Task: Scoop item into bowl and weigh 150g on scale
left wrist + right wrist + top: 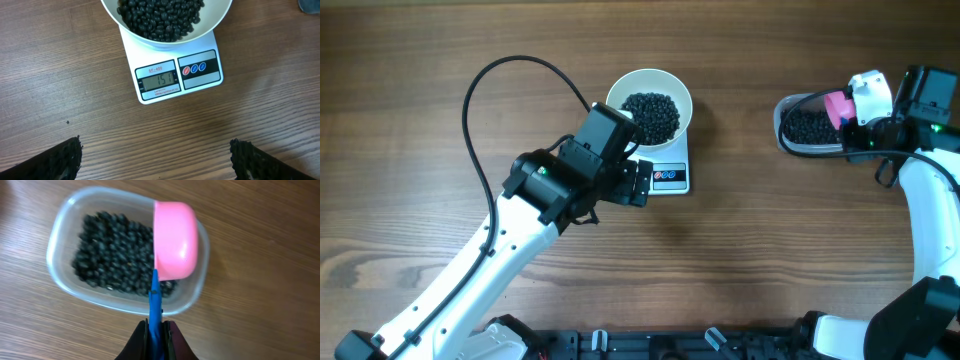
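The white bowl point(620, 90) point(212, 27) stands on the scale point(678, 150) point(131, 60) with a heap of black beans point(651, 114) point(160, 17) inside. The scale's display reads 151. My left gripper point(640, 183) point(156, 148) hovers open just in front of the scale, nothing between its fingers. My right gripper point(857, 128) point(157, 330) is shut on the blue handle point(155, 300) of a pink scoop point(838, 108) point(175, 240). The scoop's head hangs over the right end of a clear plastic tub point(790, 108) point(60, 235), which holds more beans point(110, 250).
The wooden table point(770, 250) carries the scale and bowl at centre back and the tub at the right. A black cable point(480, 80) loops over the table left of the bowl. A single loose bean point(67, 122) lies on the wood near the left finger.
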{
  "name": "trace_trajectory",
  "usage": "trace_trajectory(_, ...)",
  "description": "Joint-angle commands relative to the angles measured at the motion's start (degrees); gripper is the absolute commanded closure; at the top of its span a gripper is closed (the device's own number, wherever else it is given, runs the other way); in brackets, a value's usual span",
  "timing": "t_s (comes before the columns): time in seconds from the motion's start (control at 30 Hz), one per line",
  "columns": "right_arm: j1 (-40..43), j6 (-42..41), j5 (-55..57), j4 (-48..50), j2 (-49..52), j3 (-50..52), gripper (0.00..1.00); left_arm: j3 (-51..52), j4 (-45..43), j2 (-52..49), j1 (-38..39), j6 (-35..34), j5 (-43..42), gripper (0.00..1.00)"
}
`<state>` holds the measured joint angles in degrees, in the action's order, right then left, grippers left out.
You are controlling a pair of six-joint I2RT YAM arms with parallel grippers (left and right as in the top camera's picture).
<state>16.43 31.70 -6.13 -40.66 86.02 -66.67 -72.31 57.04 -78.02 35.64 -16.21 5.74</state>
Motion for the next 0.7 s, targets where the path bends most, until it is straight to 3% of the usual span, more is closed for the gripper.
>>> trace_trajectory(0.0,-0.17,-2.36,-12.61,0.44,-2.69,-0.39,0.96,-0.87,0.02,-0.07,0.26,-0.55,-0.09,0.0)
trace_trajectory(0.13,-0.2,-3.04,-20.59,3.98,-8.61,-0.39,0.96,-0.87,0.02,-0.07,0.26,-0.55,-0.09,0.0)
trace_trajectory(0.23,-0.39,-17.51,-40.44,11.85,-9.64,-0.39,0.96,-0.87,0.02,-0.07,0.26,-0.55,-0.09,0.0)
trace_trajectory(0.3,-1.68,-23.89,-45.99,15.54,-9.18,-0.39,0.95,-0.87,0.02,-0.07,0.26,-0.55,-0.09,0.0)
trace_trajectory(0.67,-24.13,-24.2,-35.15,20.52,0.68,-0.39,0.96,-0.87,0.02,-0.07,0.26,-0.55,-0.09,0.0)
